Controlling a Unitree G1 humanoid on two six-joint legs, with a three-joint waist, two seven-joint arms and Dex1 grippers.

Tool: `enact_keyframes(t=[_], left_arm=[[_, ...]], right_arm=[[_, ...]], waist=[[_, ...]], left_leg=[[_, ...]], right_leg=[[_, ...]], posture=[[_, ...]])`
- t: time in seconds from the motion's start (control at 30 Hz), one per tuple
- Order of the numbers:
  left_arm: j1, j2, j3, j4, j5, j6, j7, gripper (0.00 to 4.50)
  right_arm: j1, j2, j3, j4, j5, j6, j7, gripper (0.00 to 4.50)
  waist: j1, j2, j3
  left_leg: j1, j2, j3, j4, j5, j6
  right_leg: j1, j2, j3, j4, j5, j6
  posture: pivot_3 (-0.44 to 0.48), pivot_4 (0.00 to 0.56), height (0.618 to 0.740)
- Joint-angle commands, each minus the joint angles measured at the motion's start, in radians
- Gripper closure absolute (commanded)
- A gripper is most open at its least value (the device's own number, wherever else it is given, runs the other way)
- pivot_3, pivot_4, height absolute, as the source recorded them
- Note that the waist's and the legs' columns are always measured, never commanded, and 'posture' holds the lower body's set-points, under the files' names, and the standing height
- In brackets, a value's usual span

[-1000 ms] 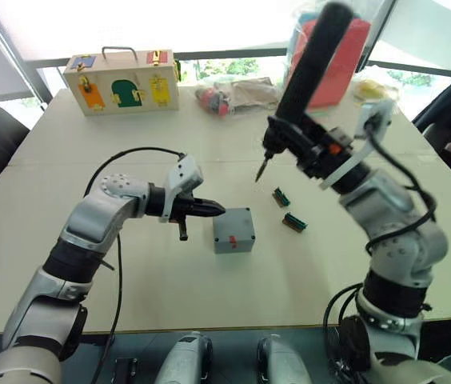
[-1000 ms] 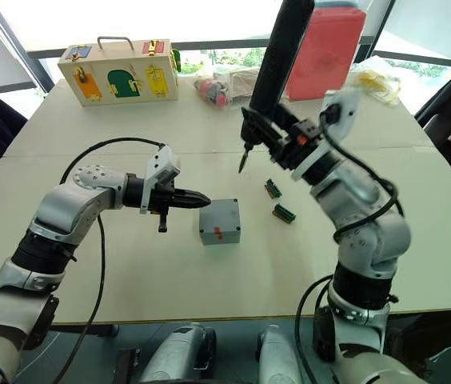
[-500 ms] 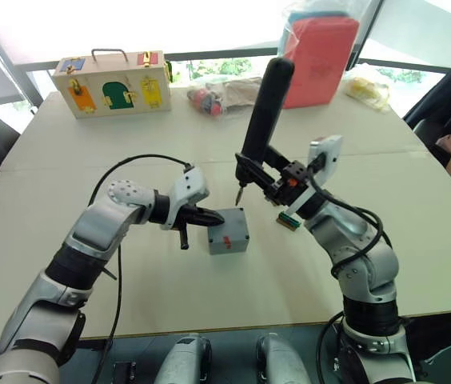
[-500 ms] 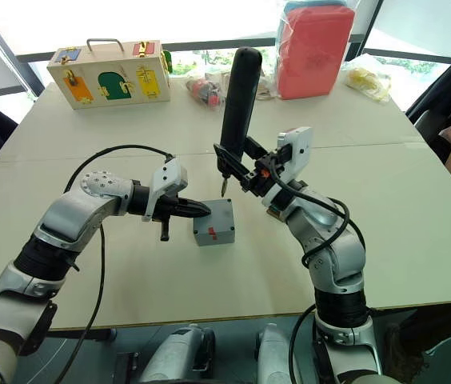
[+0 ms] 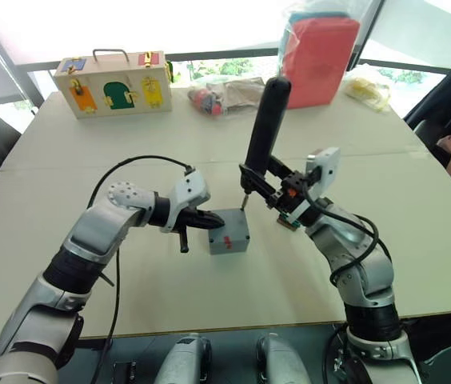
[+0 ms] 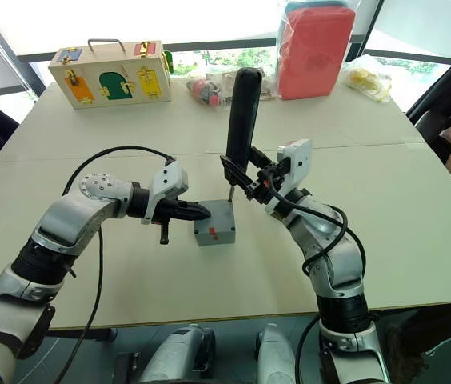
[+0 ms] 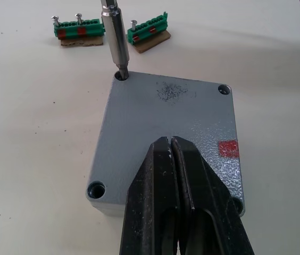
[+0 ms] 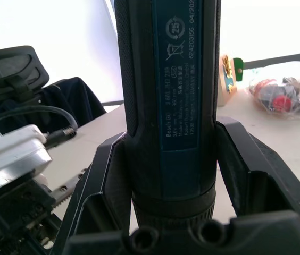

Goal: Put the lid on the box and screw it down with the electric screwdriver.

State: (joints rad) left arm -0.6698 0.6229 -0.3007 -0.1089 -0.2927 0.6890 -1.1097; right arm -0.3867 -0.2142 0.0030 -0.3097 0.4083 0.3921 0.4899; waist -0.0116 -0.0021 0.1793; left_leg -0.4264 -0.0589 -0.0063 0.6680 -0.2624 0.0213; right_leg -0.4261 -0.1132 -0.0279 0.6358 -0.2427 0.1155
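While the left gripper (image 5: pixel 212 222) presses its closed fingertips onto the lid (image 5: pixel 229 224) seated on the grey box (image 5: pixel 229 238) mid-table, the right gripper (image 5: pixel 264 182) clamps the near-upright electric screwdriver (image 5: pixel 262 136). From the left wrist, the bit (image 7: pixel 114 36) sits in a far corner screw hole (image 7: pixel 121 76); two green terminal blocks (image 7: pixel 111 35) lie beyond.

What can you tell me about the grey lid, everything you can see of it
The lid is a flat square plate of speckled grey plastic with rounded corners and a recessed screw hole at each visible corner. It lies level on the box, edges flush. A dark scuff marks its top near the far edge. The left gripper, fingers shut, presses on its top, and the electric screwdriver has its metal bit standing in one far corner hole.
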Motion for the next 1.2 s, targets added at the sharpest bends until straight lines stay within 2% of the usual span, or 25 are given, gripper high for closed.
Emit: enact_keyframes(t=[0.03, 0.37, 0.53, 1.2], left_arm=[[0.01, 0.008, -0.013, -0.014, 0.007, 0.007, -0.004, 4.5], [0.021, 0.011, -0.024, -0.012, 0.018, -0.002, -0.004, 4.5], [0.028, 0.005, -0.024, -0.021, 0.017, 0.008, 0.004, 4.5], [0.051, 0.003, -0.028, -0.026, 0.014, 0.013, 0.017, 4.5]], right_arm=[[-0.007, 0.003, -0.005, -0.006, -0.01, -0.047, -0.005, 2.62], [0.083, -0.008, 0.137, 0.06, -0.132, -0.105, 0.005, 2.62], [0.081, 0.045, 0.142, 0.128, -0.166, -0.099, -0.069, 2.62], [0.161, 0.055, 0.175, 0.168, -0.203, -0.159, -0.081, 2.62]], waist=[[0.0, 0.0, 0.0], [-0.002, -0.001, -0.003], [-0.002, -0.002, -0.008], [0.0, -0.004, -0.032]], left_leg=[[0.0, 0.0, 0.0, 0.0, 0.0, 0.0], [0.004, 0.0, 0.0, 0.0, 0.0, 0.0], [0.021, 0.001, 0.0, -0.003, -0.005, 0.008], [0.024, 0.001, 0.0, -0.004, -0.006, 0.008]], right_leg=[[0.0, 0.0, 0.0, 0.0, 0.0, 0.0], [0.004, 0.0, 0.0, 0.0, 0.0, 0.0], [0.021, 0.001, 0.0, -0.004, -0.002, 0.0], [0.023, 0.001, 0.0, -0.006, -0.003, -0.001]], posture=[[0.0, 0.15, 0.74], [0.0, 0.15, 0.74], [0.0, 0.15, 0.74], [0.0, 0.15, 0.74]])
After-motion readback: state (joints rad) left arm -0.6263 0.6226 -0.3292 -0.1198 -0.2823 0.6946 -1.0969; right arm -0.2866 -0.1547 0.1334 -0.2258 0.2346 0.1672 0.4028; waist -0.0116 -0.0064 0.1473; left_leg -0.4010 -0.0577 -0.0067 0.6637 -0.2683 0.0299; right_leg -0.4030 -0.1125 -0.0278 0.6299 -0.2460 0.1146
